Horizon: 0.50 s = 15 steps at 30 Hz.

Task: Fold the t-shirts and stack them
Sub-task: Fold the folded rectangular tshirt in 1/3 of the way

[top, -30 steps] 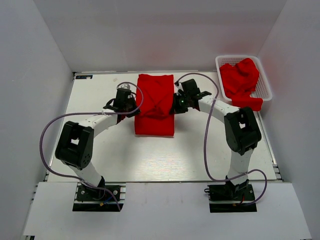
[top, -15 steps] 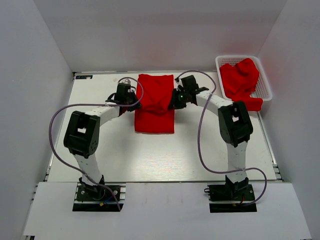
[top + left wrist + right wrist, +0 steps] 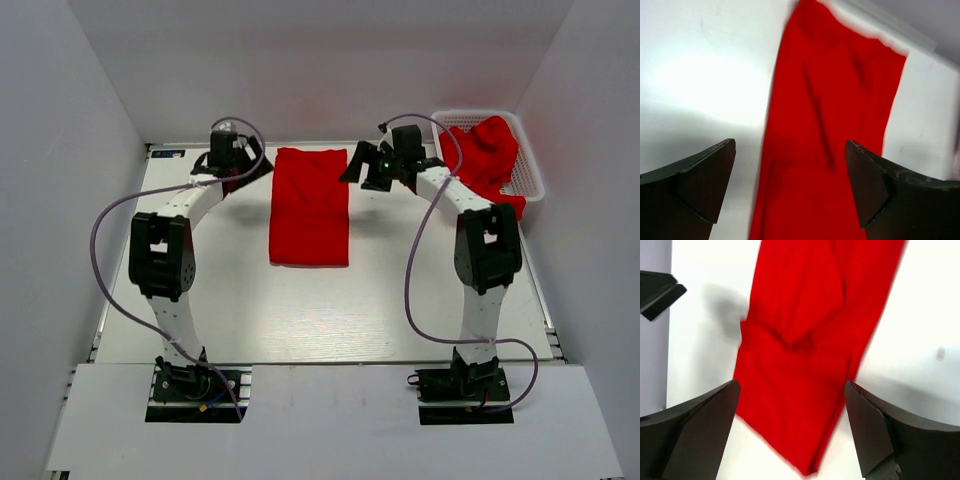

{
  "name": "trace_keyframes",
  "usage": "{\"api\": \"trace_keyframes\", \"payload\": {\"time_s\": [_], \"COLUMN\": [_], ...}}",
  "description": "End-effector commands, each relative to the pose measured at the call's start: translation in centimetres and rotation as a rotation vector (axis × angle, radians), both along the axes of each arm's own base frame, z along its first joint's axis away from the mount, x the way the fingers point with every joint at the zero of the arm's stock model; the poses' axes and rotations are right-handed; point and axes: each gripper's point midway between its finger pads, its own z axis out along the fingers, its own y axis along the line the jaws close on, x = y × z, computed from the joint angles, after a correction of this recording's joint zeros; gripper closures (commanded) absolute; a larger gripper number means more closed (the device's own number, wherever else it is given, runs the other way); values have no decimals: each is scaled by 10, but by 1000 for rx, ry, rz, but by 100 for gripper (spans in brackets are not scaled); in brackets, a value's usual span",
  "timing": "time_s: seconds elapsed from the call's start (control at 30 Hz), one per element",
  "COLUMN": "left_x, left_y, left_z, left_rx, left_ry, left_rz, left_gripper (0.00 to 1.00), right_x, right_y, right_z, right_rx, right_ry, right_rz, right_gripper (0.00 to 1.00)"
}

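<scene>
A bright red short-sleeved cloth t-shirt, folded into a tall narrow rectangle [image 3: 310,207], lies flat on the white bench [image 3: 300,310]. Its long sides run from the near edge toward the back wall. The cloth is mostly smooth, with a few soft creases along its length and a small pucker near the middle that shows in the right wrist view [image 3: 805,355].

The left pincer [image 3: 238,170] hangs just left of the folded shirt's far corner, clear of the cloth. Its jaws are spread wide and grip nothing. In its own camera the two dark fingers [image 3: 695,185] frame the shirt [image 3: 835,125] lying below, with bare bench to one side.

The right pincer [image 3: 368,166] sits just right of the folded shirt's other far corner, also apart from the cloth. Its jaws gape wide as well, with nothing held between them. Its dark fingers [image 3: 695,435] stand on either side of the shirt lying beneath.

Well to the right of the folded shirt, at the far corner of the bench, stands a white plastic mesh basket [image 3: 441,128]. It holds a crumpled heap of red t-shirts [image 3: 480,150], and part of the cloth spills over the basket's near rim.
</scene>
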Motion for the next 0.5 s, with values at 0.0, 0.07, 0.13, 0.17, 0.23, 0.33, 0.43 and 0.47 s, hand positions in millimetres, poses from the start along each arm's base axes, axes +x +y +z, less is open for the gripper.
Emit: {"api": "trace_keyframes", "payload": {"time_s": [0.0,0.07,0.13,0.17,0.23,0.33,0.43,0.47], "left_x": [-57,-82,-113,-124,-154,-191,-205,-209], "left_y": [-17,-18,-26,-26,-29,-35,-42,-41], "left_z": [-6,1,-23,-21,-44,-67,-74,-78], "left_rx": [18,3,-7,-16,-21,-35,-28,-27], "left_ry": [41,39,80,81,142,176,173,184], "left_rz": [-129,-167,-240,-252,-293,-349,-398,-398], "left_gripper": [0,0,0,0,0,0,0,0], "right_x": [-40,-75,-102,-110,-130,-158,-173,-178], "right_y": [0,-1,-4,-4,-3,-9,-3,-4], "right_z": [12,-5,-24,-28,-32,-55,-65,-72], "right_rx": [-8,-3,-1,5,13,-9,8,3], "right_ry": [-40,-6,33,45,53,110,123,139], "right_rz": [78,142,176,190,226,239,270,274], "right_gripper": [10,10,10,10,10,10,10,10]}}
